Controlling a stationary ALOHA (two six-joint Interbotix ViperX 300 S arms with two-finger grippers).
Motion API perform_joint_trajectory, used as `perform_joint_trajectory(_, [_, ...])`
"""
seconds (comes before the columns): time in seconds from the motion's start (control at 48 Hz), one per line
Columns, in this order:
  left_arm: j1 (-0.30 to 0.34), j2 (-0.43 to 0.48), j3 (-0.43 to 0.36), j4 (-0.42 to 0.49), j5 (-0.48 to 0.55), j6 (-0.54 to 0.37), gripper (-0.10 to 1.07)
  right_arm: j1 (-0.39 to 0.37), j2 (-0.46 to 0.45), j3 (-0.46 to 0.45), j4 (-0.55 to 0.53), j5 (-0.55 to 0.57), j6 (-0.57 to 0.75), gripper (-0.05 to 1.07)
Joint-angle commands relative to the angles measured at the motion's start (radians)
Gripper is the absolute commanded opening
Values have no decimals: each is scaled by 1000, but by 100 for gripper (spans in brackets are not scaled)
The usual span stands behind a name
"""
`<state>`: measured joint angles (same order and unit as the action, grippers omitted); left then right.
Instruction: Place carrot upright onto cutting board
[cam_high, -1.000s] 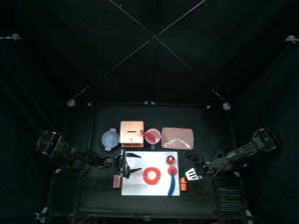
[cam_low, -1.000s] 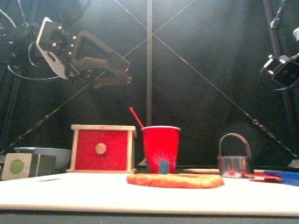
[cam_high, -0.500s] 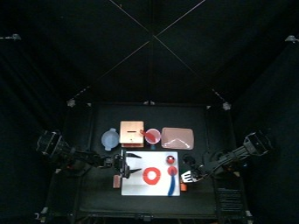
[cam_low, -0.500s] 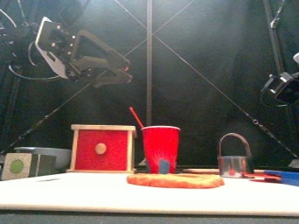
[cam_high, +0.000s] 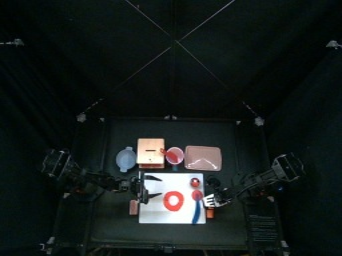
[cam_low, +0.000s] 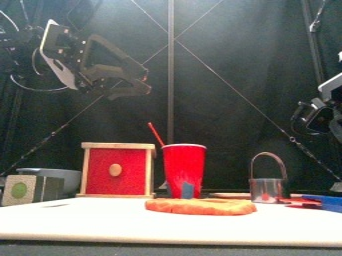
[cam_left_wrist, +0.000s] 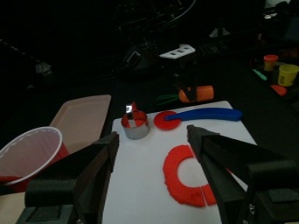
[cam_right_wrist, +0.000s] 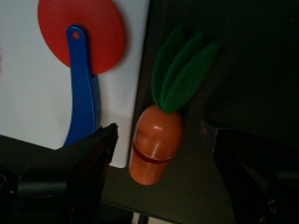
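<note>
Top view, board: cutting board (cam_high: 174, 198), white, lies at the tabletop's (cam_high: 107, 150) front edge, mid-width
Top view, on board: red ring (cam_high: 175, 200) near its middle; blue-handled pizza cutter toward its right edge
Top view, carrot: small orange piece just off the board's right edge, near the front
Top view, behind board: wooden box (cam_high: 152, 152), red cup (cam_high: 175, 155), pinkish tray (cam_high: 203, 156) in a row across the tabletop's middle; pale bowl (cam_high: 127, 158) nearer the left edge
Top view, arms: left tool (cam_high: 139, 182) over the board's left rear corner; right tool (cam_high: 219, 196) over the board's right edge
Front view: red cup (cam_low: 183, 170) w/ straw stands mid-tabletop, wooden box (cam_low: 116, 170) w/ red face beside it toward the left edge; small metal pail (cam_low: 269, 188) toward the right edge; flat brown piece (cam_low: 201, 206) lies in front of the cup; left arm (cam_low: 94, 66) hangs high over the left side, right arm (cam_low: 321, 108) at the right edge
Left wrist view: left tool (cam_left_wrist: 153, 150), jaws apart, nothing between; under it the board (cam_left_wrist: 239, 166) w/ red ring (cam_left_wrist: 187, 175), blue-handled pizza cutter, small pail (cam_left_wrist: 136, 127); cup (cam_left_wrist: 30, 157) & tray (cam_left_wrist: 76, 118) just off the board
Right wrist view: right tool (cam_right_wrist: 165, 153), jaws wide apart, gripping nothing; carrot (cam_right_wrist: 163, 127) lies flat on the dark tabletop just beside the board's (cam_right_wrist: 30, 96) right edge, between the jaws in line of sight, green top pointing away from tool; contact w/ jaws can't tell; blue-handled pizza cutter w/ red round wheel (cam_right_wrist: 84, 33) on the board next to it
</note>
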<state>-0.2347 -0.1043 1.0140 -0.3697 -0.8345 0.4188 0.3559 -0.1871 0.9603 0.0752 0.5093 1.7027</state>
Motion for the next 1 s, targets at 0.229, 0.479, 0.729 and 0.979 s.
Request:
perform_joint_trajectory(0.229, [-2, -5, -25, 9, -3, 2, 96, -5, 21, -17, 17, -15, 2, 99])
perform_joint_trajectory(0.479, [-2, -3, -26, 15, -3, 0, 96, -3, 29, -31, 12, -23, -2, 64])
perform_joint_trajectory(0.729, [-2, 8, -26, 14, -3, 0, 96, 12, -12, -80, -166, -20, -5, 60])
perform_joint_trajectory(0.979, [5, 9, -34, 11, -3, 0, 96, 21, -112, -110, -488, -21, -9, 60])
